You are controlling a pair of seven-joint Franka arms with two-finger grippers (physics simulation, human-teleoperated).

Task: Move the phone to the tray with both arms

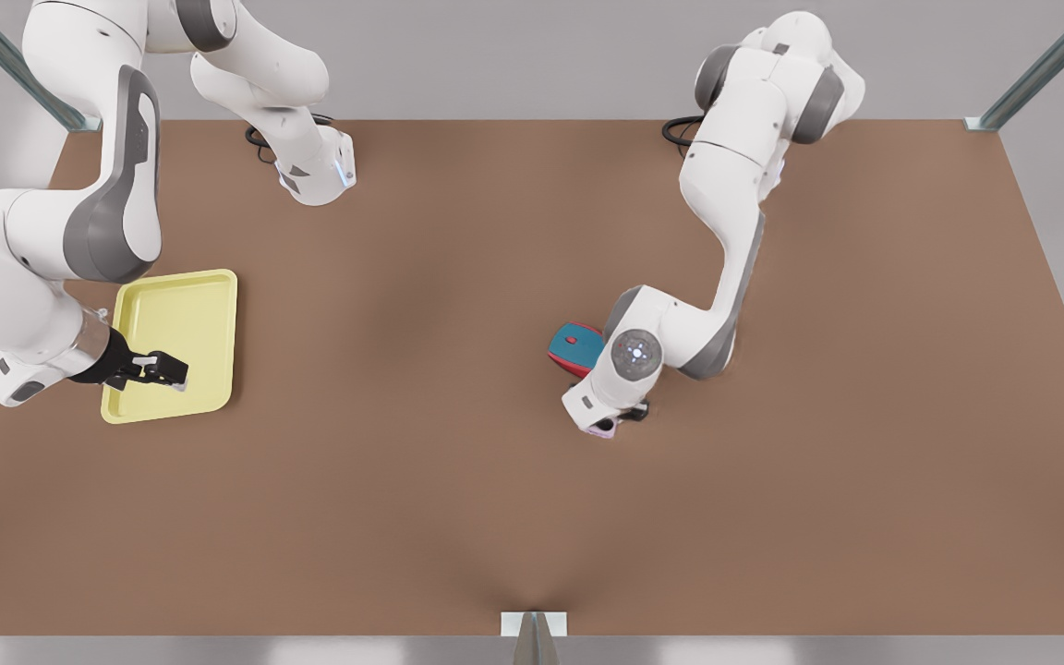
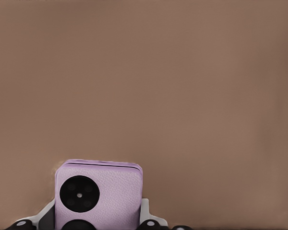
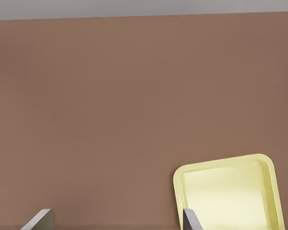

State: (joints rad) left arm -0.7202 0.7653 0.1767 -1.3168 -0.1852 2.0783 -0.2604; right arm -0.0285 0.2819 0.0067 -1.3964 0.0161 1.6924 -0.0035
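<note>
The pale pink phone [image 2: 105, 191], two black round lenses on its face, is held up off the brown table between the fingers [image 2: 44, 216] of my left gripper [image 1: 620, 420], which press against its two sides. In the front view this gripper is low over the table right of centre, and a corner of the phone [image 1: 600, 430] peeks out beneath the wrist. My right gripper [image 1: 163, 369] hangs open over the near part of the pale yellow tray [image 1: 176, 314] at the front view's left, holding nothing. The tray [image 3: 230, 191] holds nothing.
A teal-and-red computer mouse [image 1: 576, 348] sits just behind the left gripper, touching or nearly touching the arm's wrist. A wide stretch of bare brown table [image 1: 384, 388] separates phone and tray. Metal frame posts stand at the table's corners.
</note>
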